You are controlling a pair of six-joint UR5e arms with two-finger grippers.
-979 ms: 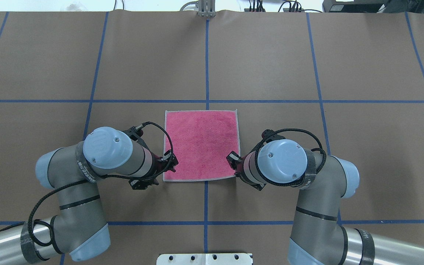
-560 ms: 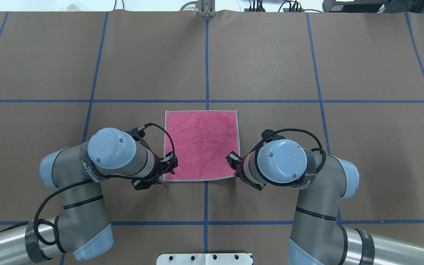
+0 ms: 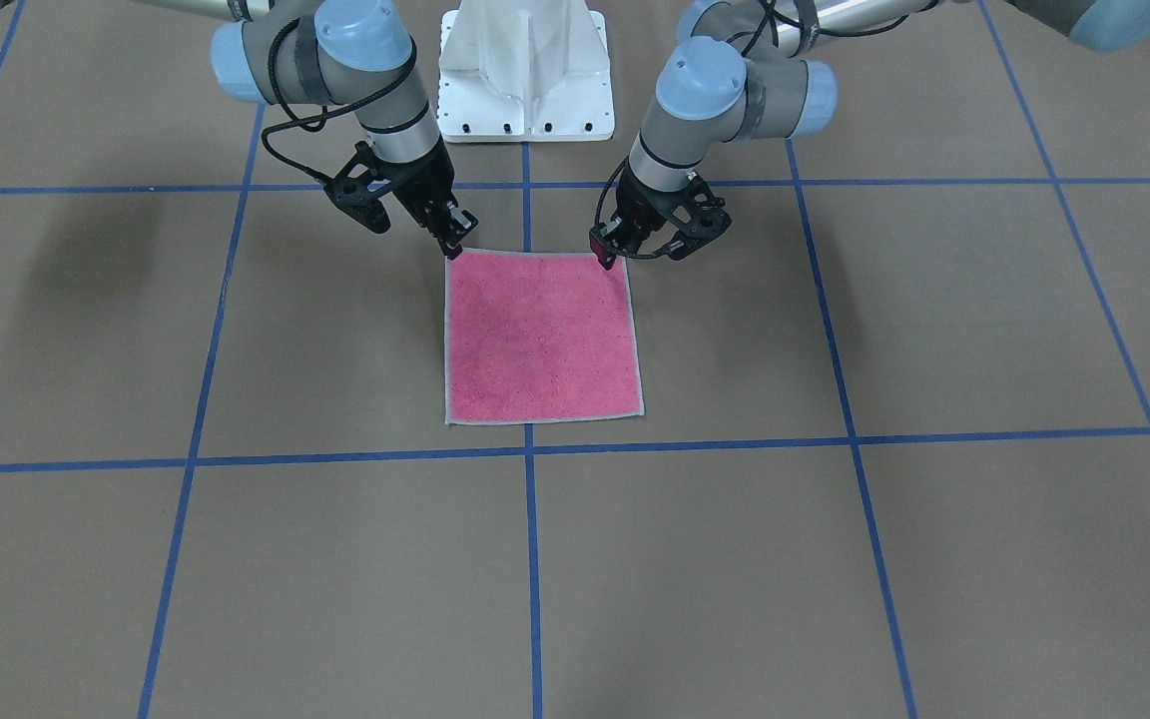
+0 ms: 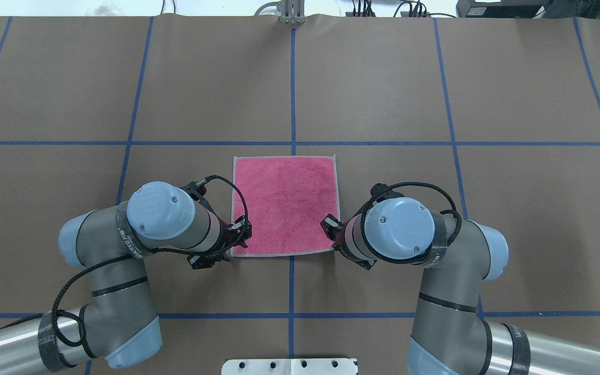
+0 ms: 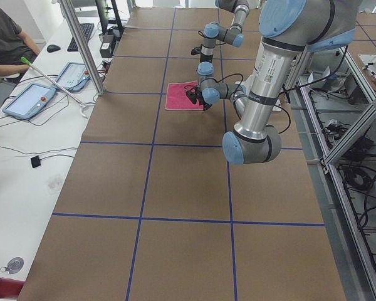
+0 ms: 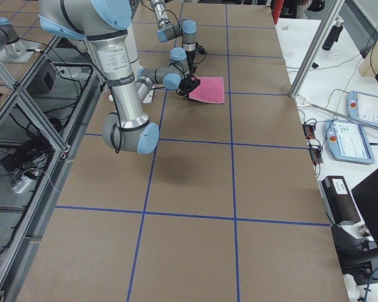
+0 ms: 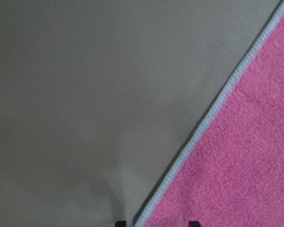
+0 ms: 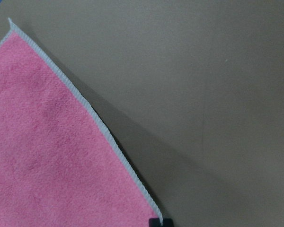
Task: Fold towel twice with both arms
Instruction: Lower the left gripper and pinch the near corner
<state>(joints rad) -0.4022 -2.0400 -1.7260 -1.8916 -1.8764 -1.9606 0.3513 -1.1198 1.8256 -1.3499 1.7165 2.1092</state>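
The left gripper [image 3: 607,262], jaws parted astride the stitched edge, and the right gripper [image 3: 453,250], tips apparently pinched shut on a corner, sit at the upper two corners of the towel [image 3: 540,335] in the front-facing view. The towel lies flat, pink face up, mid-frame on the brown table [image 3: 835,549]. Matched corner holds would lift one edge evenly for the first fold.

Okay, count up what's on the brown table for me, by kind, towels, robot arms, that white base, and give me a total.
pink towel: 1
robot arms: 2, the left arm and the right arm
white base: 1
Total: 4
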